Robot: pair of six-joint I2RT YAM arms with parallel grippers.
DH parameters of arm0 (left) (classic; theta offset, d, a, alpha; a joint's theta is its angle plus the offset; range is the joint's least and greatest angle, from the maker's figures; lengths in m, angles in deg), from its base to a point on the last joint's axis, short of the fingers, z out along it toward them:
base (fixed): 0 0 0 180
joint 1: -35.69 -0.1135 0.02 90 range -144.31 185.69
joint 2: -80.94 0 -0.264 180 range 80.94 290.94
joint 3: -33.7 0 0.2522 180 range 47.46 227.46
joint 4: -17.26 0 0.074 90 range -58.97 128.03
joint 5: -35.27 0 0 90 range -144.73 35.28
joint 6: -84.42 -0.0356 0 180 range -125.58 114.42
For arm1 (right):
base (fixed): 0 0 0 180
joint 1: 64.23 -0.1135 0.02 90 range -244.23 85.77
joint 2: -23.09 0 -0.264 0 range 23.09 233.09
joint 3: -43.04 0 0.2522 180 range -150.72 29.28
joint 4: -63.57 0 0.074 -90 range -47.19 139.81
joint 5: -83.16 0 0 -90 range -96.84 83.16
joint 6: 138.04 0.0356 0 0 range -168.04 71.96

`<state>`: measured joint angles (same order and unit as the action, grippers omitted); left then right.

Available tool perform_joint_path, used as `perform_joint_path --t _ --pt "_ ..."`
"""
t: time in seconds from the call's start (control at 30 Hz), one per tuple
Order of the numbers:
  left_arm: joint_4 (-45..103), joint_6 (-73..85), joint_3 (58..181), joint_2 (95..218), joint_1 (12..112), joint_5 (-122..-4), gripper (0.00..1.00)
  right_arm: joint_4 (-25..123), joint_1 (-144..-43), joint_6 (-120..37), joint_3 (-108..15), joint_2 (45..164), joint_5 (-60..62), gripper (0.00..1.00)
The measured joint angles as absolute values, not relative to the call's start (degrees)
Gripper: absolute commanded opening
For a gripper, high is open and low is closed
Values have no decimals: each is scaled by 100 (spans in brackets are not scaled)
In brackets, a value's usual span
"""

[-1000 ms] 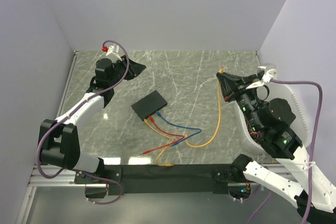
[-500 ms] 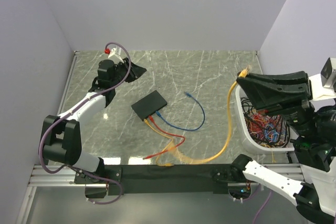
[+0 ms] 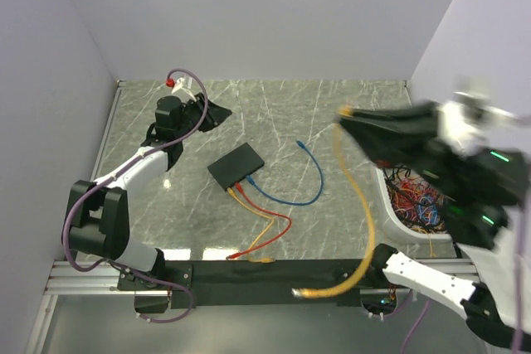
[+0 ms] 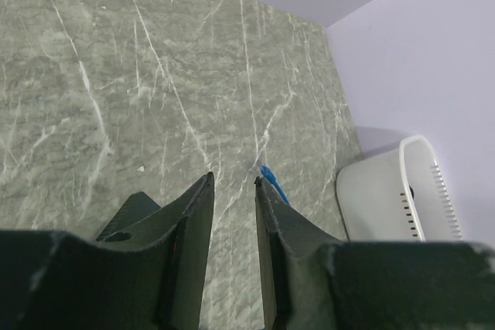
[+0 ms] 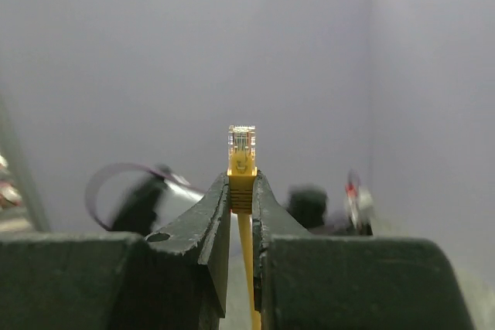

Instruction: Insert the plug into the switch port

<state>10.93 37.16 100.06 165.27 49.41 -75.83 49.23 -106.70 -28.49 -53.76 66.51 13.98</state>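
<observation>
At right, white tub holds tangled cables; right gripper pinches yellow plug; left gripper slightly spread, empty.

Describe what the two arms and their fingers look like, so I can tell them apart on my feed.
Both are alike: white links between black joint housings, ending in dark wedge-shaped fingers. The left arm carries a looping mauve cable and a small red part near its wrist. The right arm, blurred here, shows green lights.
</observation>
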Motion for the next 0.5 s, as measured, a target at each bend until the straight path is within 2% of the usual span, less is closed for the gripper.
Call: perform_joint_path --t 0.1,0.37,0.5 --pt "1058 3714 9991 16569 4941 -7585 33 4807 -10670 -3129 -5009 7477 1271 0" --pt "916 3662 9991 16942 4943 -7651 33 4136 -10657 -3673 -4627 11324 1335 0" --pt "844 3605 9993 17209 4943 -7738 33 3751 -10655 -3793 -4662 12489 1435 0"
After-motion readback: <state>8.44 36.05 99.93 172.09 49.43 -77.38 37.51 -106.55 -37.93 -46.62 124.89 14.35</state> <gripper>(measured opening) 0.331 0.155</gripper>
